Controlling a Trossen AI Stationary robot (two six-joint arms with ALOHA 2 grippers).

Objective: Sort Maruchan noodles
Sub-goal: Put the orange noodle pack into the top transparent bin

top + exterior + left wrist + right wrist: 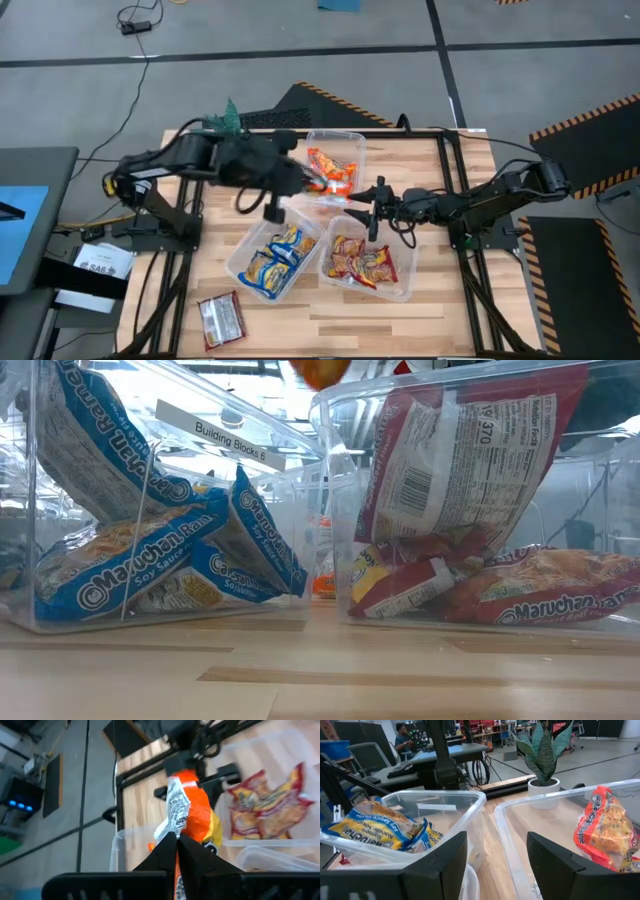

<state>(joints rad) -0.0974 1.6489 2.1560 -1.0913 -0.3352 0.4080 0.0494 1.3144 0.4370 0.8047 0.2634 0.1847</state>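
left tool [176, 840] pinched on an orange packet [192, 812], hanging lengthwise right at the rim of the orange tub [352, 140], so it's way nearer | right tool [376, 207] jaws apart, idle mid-desk | yellow-blue tub [238, 268], red tub [405, 290] filled | stray maroon packet [221, 319] on desk [440, 320]

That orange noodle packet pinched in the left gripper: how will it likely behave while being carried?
The left gripper pinches only an edge of the orange noodle packet, so it will probably dangle and swing. Its crinkly wrapper looks slick and may slip. It seems light, yet the noodles inside could crack if dropped.
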